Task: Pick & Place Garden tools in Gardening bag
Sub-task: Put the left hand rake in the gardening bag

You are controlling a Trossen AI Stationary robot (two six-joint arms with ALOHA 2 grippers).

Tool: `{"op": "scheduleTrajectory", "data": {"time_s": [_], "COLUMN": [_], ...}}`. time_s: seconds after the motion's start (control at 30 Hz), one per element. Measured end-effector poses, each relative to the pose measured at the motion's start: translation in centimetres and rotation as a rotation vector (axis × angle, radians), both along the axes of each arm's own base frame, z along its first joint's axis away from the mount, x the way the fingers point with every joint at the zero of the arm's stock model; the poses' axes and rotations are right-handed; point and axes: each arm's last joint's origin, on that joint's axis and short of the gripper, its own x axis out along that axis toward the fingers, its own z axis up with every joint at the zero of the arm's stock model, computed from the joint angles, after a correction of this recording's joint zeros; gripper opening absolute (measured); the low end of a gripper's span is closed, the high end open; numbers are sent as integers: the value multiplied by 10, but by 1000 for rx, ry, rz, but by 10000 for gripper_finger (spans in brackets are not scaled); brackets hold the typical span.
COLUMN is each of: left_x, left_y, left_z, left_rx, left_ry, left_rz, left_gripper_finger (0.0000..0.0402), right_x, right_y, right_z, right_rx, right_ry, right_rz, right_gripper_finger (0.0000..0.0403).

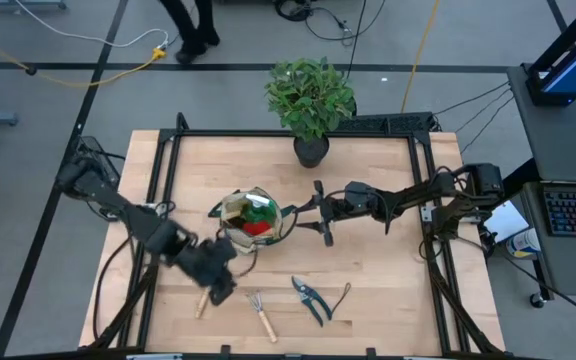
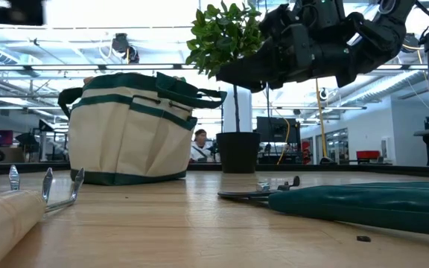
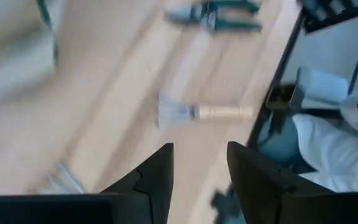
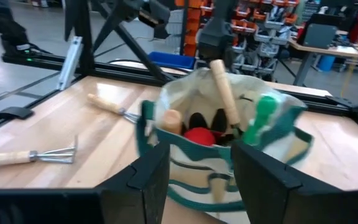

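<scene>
Your left pincer [image 1: 223, 288] hangs released over the desk [image 1: 368, 270]; your right pincer [image 1: 306, 212], released, faces the gardening bag [image 1: 251, 222]

The gardening bag [image 2: 129, 126] stands at left on the table [image 2: 199, 223], the potted plant [image 2: 233, 89] behind it, pruners [image 2: 348, 202] lying at lower right.

Robotics lab, framed workbench [image 1: 388, 240], floor cables [image 1: 88, 75]
</scene>
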Motion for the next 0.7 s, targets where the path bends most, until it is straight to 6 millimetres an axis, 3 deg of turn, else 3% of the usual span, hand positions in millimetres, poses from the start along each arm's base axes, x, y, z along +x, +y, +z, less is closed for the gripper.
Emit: {"op": "scheduleTrajectory", "data": {"time_s": [0.4,0.5,0.7], "left_x": [-18,-18,-11], "left_y": [-57,-64,-65], "left_z": [-65,-80,-101], "left_rx": [-13,-37,-2], "left_ry": [382,513,602], "left_rz": [287,280,302], "left_gripper_finger": [154,154,154], "right_x": [0,0,0], "right_y": [24,26,26], "right_z": [0,0,0], "right_rx": [0,0,-1], "right_ry": [0,0,0], "right_rz": [77,84,85], "right_gripper_finger": [161,161,160]}}
